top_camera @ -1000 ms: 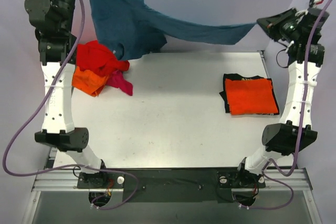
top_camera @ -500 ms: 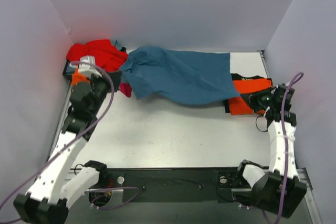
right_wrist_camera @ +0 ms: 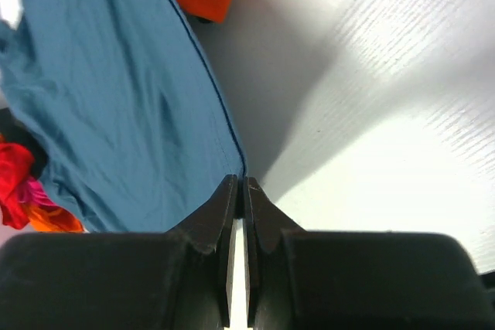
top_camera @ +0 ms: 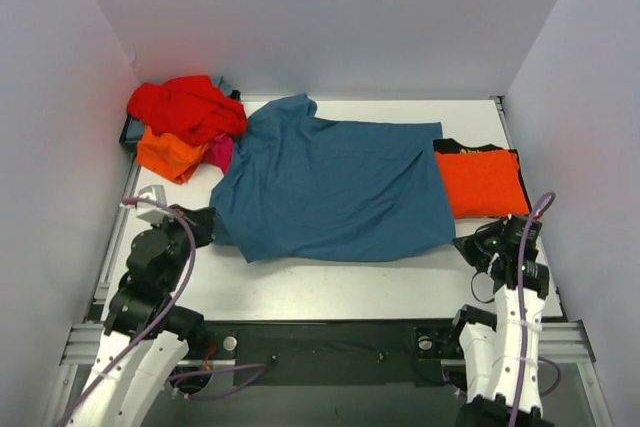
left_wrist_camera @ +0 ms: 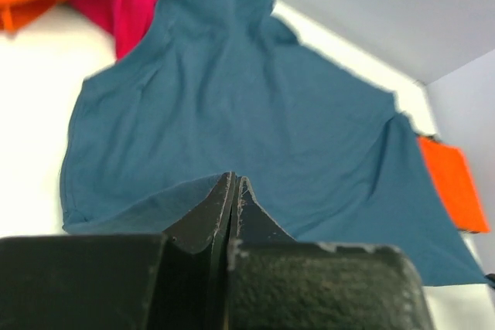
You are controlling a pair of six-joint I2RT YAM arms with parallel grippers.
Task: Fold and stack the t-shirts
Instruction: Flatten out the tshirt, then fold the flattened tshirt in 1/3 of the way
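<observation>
The teal blue t-shirt is spread across the middle of the table, its near edge still held up. My left gripper is shut on its near left edge; in the left wrist view the fabric rises into the closed jaws of that gripper. My right gripper is shut on the shirt's near right corner; in the right wrist view the hem runs into the tips of that gripper. A folded orange t-shirt lies on a folded black one at the right, its left edge under the teal shirt.
A loose pile of red, orange and magenta shirts sits at the back left corner, touching the teal shirt's sleeve. Grey walls enclose the table on three sides. Both grippers are above the table.
The teal shirt, held high and stretched between both grippers, came down and was drawn toward the near edge. Its far part now lies on the table and its near edge is still held up, with both arms lowered to the front.
</observation>
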